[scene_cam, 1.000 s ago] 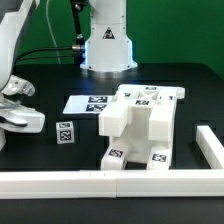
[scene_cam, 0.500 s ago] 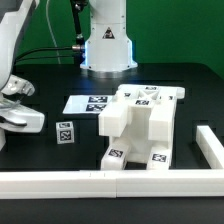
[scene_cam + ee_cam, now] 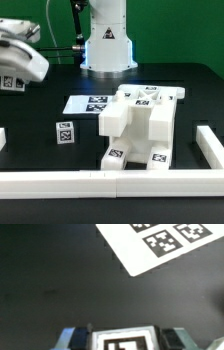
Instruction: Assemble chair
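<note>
In the exterior view, the partly built white chair point(image 3: 140, 125) stands in the middle of the black table, with tags on its panels. A small tagged white block point(image 3: 65, 131) stands alone to its left. My gripper point(image 3: 17, 70) hangs raised at the upper left of the exterior view, shut on a white chair part point(image 3: 10, 82) with a tag. In the wrist view that tagged part point(image 3: 124, 335) sits between my two fingers point(image 3: 76, 339), well above the table.
The marker board point(image 3: 90, 103) lies flat behind the chair and also shows in the wrist view point(image 3: 165, 243). A long white border rail point(image 3: 110, 182) runs along the front and up the right side. The robot base point(image 3: 108, 45) stands at the back.
The gripper has risen from table level at the exterior view's left to high at the upper left, carrying the tagged white part up. The chair and the small block have not moved.
</note>
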### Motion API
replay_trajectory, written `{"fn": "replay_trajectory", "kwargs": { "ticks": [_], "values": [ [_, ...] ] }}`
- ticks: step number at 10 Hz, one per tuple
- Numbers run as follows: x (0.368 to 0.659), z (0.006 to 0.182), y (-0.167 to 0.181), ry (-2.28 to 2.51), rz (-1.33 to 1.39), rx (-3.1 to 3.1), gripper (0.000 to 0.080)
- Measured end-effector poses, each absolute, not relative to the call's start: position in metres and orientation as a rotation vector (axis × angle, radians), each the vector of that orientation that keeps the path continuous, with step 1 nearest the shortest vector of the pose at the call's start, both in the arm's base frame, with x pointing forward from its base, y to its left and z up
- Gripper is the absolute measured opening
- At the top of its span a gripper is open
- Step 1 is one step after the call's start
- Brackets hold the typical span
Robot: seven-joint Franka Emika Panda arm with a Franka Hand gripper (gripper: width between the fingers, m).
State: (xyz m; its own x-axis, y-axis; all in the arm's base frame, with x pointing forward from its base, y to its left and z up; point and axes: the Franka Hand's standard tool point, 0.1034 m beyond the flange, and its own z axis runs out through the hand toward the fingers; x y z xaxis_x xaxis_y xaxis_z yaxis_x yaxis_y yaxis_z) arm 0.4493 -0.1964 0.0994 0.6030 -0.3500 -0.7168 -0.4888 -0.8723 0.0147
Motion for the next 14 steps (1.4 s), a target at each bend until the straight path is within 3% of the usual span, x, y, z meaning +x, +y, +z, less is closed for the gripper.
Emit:
{"fn": "replay_trajectory", "kwargs": {
  "ticks": [4,8,12,13,14],
  "values": [
    [0.462,0.094,-0.194,0.678,0.645,-2.901,0.0282],
    [0.497,0.145,-0.137,0.594,0.246,-3.007,0.0282],
    [0.505,0.139,-0.134,0.575,-0.099,-3.074,0.0282],
    [0.508,0.142,-0.126,0.622,-0.091,-3.072,0.0282],
    [0.519,0.149,-0.095,0.594,-0.115,-3.084,0.0282]
  ]
}}
